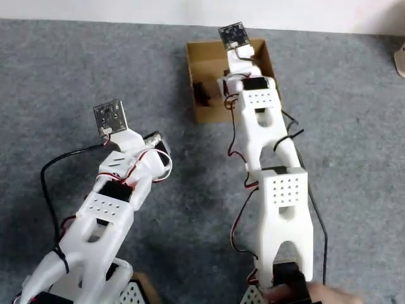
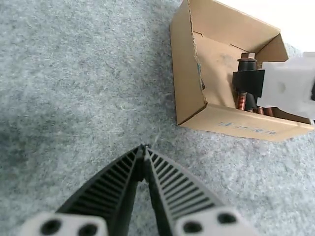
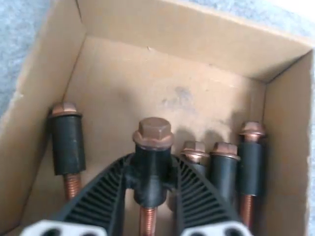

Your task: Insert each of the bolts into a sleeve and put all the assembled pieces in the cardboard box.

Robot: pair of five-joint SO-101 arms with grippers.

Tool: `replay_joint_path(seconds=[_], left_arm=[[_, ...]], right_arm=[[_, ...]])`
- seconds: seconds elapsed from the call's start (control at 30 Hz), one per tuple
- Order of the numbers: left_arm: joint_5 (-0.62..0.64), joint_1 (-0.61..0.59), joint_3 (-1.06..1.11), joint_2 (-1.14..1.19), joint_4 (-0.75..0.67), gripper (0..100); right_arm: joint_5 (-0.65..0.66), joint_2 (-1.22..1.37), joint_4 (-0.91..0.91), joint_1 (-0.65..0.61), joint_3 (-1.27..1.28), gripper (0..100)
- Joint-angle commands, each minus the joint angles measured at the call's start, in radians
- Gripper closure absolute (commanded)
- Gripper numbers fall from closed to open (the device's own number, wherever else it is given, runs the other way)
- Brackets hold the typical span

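My right gripper (image 3: 152, 172) is shut on an assembled piece (image 3: 152, 157), a copper bolt in a black sleeve, held upright inside the cardboard box (image 3: 197, 34). Several other assembled pieces lie in the box: one (image 3: 68, 145) on one side, three (image 3: 225, 164) close together on the other. In the left wrist view the held piece (image 2: 247, 81) hangs inside the box (image 2: 187, 73). My left gripper (image 2: 143, 148) is shut on nothing over the grey carpet, short of the box. In the high view the right arm (image 1: 256, 107) stretches over the box (image 1: 197, 57), and the left gripper (image 1: 159, 142) sits to the lower left of it.
Grey carpet (image 1: 76, 69) covers the table around the box. Cables (image 1: 237, 145) trail along the right arm. A pale object (image 1: 400, 60) sits at the far right edge.
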Motion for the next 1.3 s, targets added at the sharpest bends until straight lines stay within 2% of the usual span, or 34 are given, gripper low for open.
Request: replay_joint_path(seconds=[0.0, 0.13, 0.5, 0.63, 0.83, 1.27], left_arm=[[-0.002, -0.005, -0.047, 0.001, -0.026, 99], [-0.002, -0.007, -0.047, 0.001, -0.026, 99], [-0.003, -0.007, -0.047, 0.001, -0.026, 99], [-0.063, -0.004, -0.047, 0.001, -0.026, 99], [-0.063, -0.008, -0.050, 0.001, -0.028, 99], [-0.063, -0.010, -0.050, 0.002, -0.028, 99]], right_arm=[[0.009, -0.039, -0.007, 0.001, -0.012, 89.8], [0.012, -0.024, -0.007, -0.001, 0.007, 84.9], [0.006, 0.016, -0.002, 0.002, 0.008, 84.7], [0.003, -0.015, 0.008, 0.004, 0.008, 84.7], [-0.081, -0.077, 0.088, 0.002, 0.008, 84.7], [-0.087, -0.283, 0.317, 0.012, 0.008, 84.9]])
